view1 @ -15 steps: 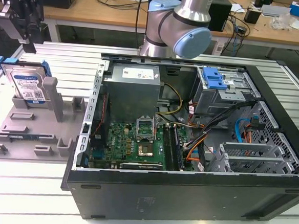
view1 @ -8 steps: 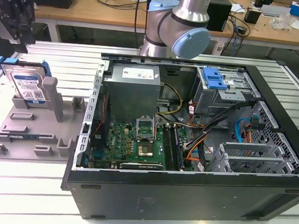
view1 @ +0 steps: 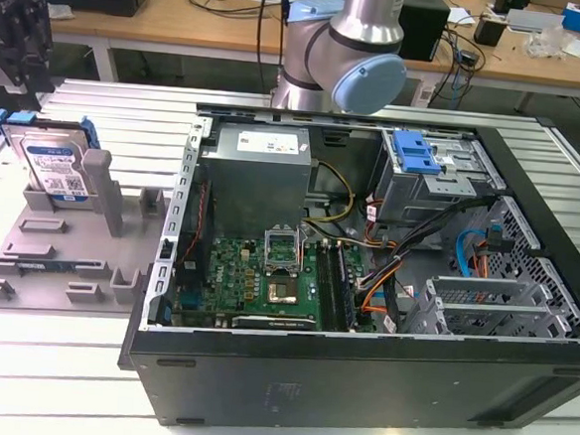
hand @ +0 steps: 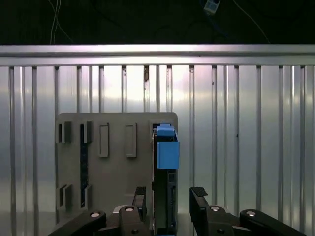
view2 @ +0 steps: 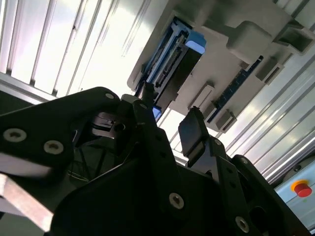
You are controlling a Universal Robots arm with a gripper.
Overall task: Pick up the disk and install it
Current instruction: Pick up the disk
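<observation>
The disk (view1: 55, 164), a silver drive with a white-and-blue label in a blue carrier, stands on edge in a grey holder (view1: 59, 251) at the exterior view's left. My black gripper (view1: 22, 35) hangs above it, not touching. In the first wrist view the disk (hand: 166, 152) is seen edge-on, lined up with the gap of my open gripper (hand: 170, 196). Its two fingers (hand: 199, 196) are spread wider than the disk. In the second wrist view the disk (view2: 172, 64) lies beyond the gripper (view2: 170, 110), nothing between the fingertips.
An open computer case (view1: 359, 372) fills the middle of the ribbed metal table (view1: 50, 370), with a motherboard (view1: 266, 276), power supply (view1: 258, 175) and a drive bay holding a blue clip (view1: 417, 152). The arm's base (view1: 346, 52) stands behind the case. A red button (view2: 300, 188) sits nearby.
</observation>
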